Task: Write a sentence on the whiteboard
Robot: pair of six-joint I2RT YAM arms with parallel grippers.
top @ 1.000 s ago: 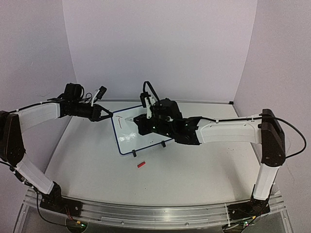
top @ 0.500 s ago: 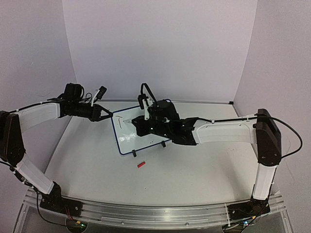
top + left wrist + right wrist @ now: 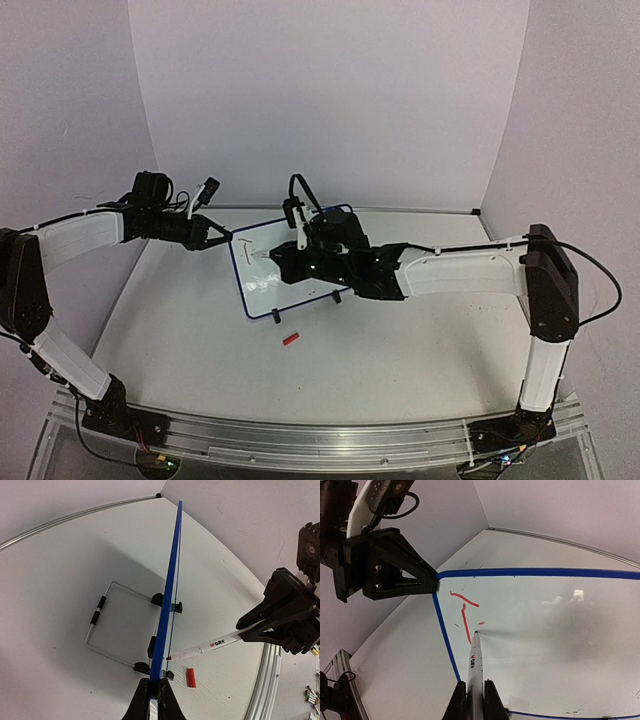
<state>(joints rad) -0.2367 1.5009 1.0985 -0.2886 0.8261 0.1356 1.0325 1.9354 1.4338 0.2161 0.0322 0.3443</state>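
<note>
A: Status?

B: The table (image 3: 420, 350) carries the whiteboard (image 3: 262, 288) in its back half, left of centre, toward the far-left corner. It is propped on its wire stand (image 3: 100, 616) with the writing face toward the right arm.

A: Grippers?

B: The left gripper (image 3: 156, 694) has its jaws closed on the board's blue frame at the upper-left corner and steadies it. The right gripper (image 3: 472, 689) is clamped on the marker (image 3: 475, 661), with the nib pointing into the board.

A: And the writing?

B: It looks to be at the very start. The sentence (image 3: 465, 624) is only a red "T" near the board's top-left, plus a tiny dash beside it. The nib sits just right of the T's foot, at the board face. The wrist views cannot confirm contact.

A: Next?

B: Probably the second letter. That calls for light nib pressure and short strokes stepping right along the same row. The left grip has to hold firm, since the push could rock the board on its stand.

A: Anything loose?

B: A red cap (image 3: 291, 339) lies on the table just on the near-edge side of the board.
</note>
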